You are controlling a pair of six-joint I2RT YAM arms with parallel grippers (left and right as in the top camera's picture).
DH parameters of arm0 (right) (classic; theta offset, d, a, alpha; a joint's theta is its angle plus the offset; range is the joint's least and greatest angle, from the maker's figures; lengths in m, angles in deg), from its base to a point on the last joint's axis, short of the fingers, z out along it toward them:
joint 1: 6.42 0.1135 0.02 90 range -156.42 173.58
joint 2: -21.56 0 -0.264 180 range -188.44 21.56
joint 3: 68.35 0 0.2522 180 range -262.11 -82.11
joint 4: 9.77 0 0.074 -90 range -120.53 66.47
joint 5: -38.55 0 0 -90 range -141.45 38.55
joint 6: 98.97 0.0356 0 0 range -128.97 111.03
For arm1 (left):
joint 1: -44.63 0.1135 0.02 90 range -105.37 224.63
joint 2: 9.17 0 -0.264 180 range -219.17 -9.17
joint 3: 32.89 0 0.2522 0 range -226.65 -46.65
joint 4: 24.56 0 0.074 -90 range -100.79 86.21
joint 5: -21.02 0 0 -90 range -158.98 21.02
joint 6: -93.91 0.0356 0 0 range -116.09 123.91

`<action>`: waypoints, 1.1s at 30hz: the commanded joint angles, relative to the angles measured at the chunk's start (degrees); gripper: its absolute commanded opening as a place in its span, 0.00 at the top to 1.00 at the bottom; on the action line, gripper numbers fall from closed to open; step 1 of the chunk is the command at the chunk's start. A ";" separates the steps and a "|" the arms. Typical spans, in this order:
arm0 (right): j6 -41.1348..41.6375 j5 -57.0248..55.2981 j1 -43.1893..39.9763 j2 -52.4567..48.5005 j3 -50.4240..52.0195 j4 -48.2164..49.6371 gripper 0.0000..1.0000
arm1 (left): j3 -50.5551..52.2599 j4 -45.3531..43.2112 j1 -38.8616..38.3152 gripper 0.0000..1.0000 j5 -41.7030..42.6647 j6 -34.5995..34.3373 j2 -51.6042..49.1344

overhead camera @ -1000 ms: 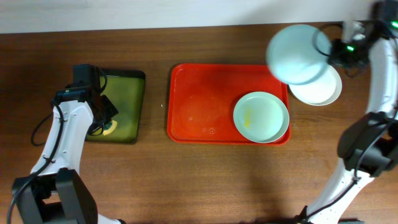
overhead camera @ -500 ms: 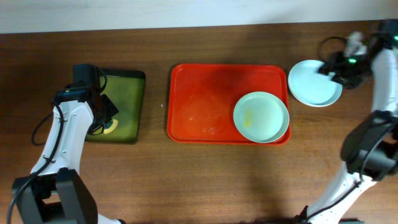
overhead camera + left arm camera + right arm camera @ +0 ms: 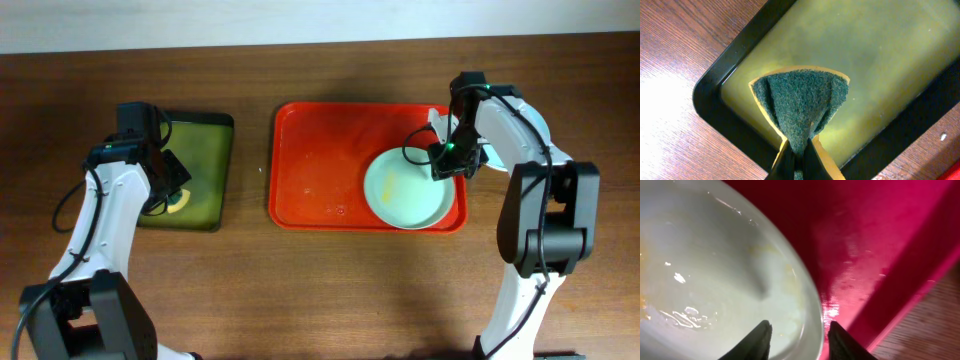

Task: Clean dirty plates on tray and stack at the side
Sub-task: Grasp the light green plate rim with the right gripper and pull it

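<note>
A pale mint plate (image 3: 400, 190) with a yellowish smear lies at the right end of the red tray (image 3: 320, 165). My right gripper (image 3: 447, 165) is open and straddles the plate's right rim. In the right wrist view the rim of the plate (image 3: 715, 270) runs between the fingers of the right gripper (image 3: 800, 342), over the tray (image 3: 880, 245). The other plates (image 3: 536, 122) lie stacked right of the tray, mostly hidden by my right arm. My left gripper (image 3: 165, 190) is shut on a green-and-yellow sponge (image 3: 800, 100).
The left gripper (image 3: 800, 167) holds the sponge over a black-rimmed olive-green tray (image 3: 205, 160), also in the left wrist view (image 3: 880, 55), at the left of the wooden table (image 3: 330, 290). The left half of the red tray is bare.
My right gripper set the blue plate on the cream plate beside the tray, let go, and moved left onto the tray plate's rim. That plate shifted slightly left. The left arm stayed still.
</note>
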 commanded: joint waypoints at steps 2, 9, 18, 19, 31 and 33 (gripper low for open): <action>3.56 11.63 0.00 -0.20 0.24 -0.04 0.57 | 0.22 -0.13 0.35 1.00 0.48 1.14 -0.15; 19.45 2.05 0.37 -0.20 5.07 -2.99 0.56 | 0.22 -0.13 0.35 1.00 1.75 1.14 -0.15; 20.00 10.25 1.25 -0.20 6.99 4.42 0.83 | 1.05 -10.16 -1.16 1.00 7.91 1.16 -1.22; 20.00 10.25 1.31 -0.20 7.02 5.57 0.83 | 1.05 -11.26 -1.16 1.00 7.89 1.18 -2.38; 19.98 10.23 7.39 -0.20 7.39 9.44 0.83 | -3.52 -11.87 -1.05 0.77 7.54 6.95 -14.25; 21.68 10.23 9.09 -0.20 7.39 10.95 0.84 | -7.78 -6.36 -1.05 1.00 7.58 6.97 -12.00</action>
